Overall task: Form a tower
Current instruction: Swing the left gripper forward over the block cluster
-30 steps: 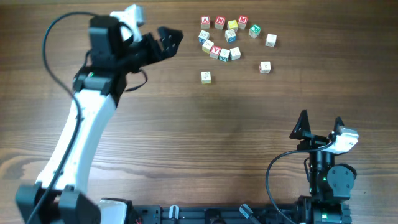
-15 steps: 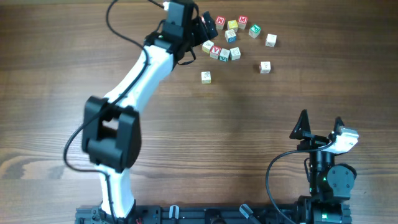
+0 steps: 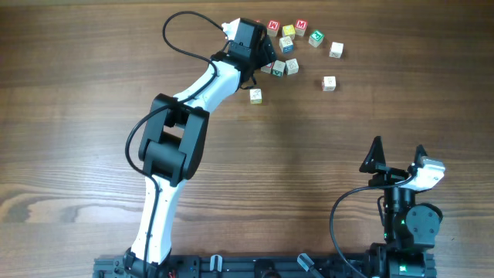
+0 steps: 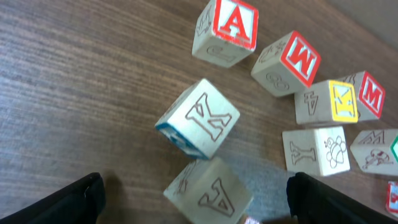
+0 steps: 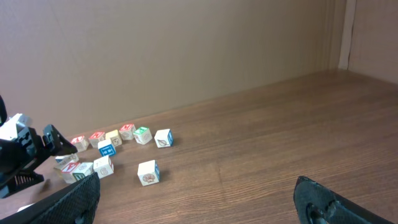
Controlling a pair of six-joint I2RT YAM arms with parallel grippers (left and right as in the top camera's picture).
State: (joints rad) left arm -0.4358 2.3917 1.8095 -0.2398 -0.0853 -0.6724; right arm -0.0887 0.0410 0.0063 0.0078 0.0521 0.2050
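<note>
Left gripper [image 4: 198, 202], jaws wide and empty, hovers over the K block [image 4: 200, 118]; no tower stands yet, only loose blocks [image 4: 316, 151] beside the K block. Risk: closing fingers [image 4: 74, 199] catch the adjoining carved-A block [image 4: 210, 191] too, knocking both askew

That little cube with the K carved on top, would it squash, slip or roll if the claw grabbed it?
The K cube looks like solid wood, so it is probably stiff, not squashy. Its flat faces suggest it would slide rather than roll. The pale A cube lies right beside it, so a push may shove that too.
</note>
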